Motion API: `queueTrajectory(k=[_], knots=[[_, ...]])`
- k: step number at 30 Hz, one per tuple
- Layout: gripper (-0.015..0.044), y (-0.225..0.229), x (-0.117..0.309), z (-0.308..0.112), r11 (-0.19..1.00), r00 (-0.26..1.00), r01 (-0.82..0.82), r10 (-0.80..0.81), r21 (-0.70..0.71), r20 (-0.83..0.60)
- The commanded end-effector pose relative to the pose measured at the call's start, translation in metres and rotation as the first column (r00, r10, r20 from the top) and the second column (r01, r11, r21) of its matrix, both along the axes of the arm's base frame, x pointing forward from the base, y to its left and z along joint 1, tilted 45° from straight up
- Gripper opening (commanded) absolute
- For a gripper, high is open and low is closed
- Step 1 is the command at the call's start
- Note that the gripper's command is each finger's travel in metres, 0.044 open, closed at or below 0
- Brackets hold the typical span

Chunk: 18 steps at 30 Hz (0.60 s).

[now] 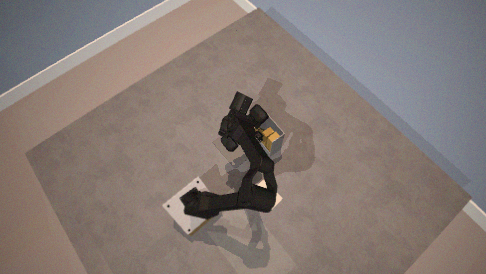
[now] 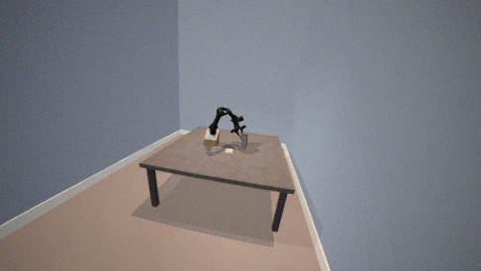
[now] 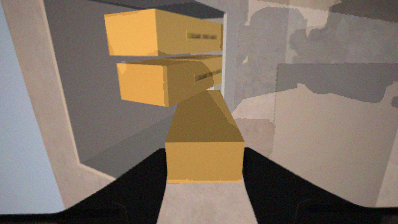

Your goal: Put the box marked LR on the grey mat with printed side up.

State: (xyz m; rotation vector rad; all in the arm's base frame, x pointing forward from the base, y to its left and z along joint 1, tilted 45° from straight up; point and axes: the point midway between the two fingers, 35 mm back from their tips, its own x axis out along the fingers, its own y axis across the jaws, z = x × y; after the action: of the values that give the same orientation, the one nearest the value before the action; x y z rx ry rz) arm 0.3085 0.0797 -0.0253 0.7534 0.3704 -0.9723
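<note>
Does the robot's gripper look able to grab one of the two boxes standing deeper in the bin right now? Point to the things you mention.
Probably not: the gripper [image 3: 204, 155] is already shut on another orange box [image 3: 204, 161], so it would likely need to let that go first. Nothing seems to cover the near ends of the other two boxes [image 3: 131, 34] [image 3: 142, 84].

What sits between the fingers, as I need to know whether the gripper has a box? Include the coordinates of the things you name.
An orange-yellow box [image 3: 204, 161] sits between the fingers, in the wrist view. Its code isn't visible there.
</note>
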Motion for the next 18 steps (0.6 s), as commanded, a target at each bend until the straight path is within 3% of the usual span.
queueTrajectory(k=[1, 18], knots=[[0.0153, 0.004, -0.004, 0.004, 1.000, 1.000, 0.001, -0.001, 0.000, 0.002], [0.0153, 0.015, -0.015, 0.016, 1.000, 1.000, 0.000, 0.000, -0.001, -0.001]])
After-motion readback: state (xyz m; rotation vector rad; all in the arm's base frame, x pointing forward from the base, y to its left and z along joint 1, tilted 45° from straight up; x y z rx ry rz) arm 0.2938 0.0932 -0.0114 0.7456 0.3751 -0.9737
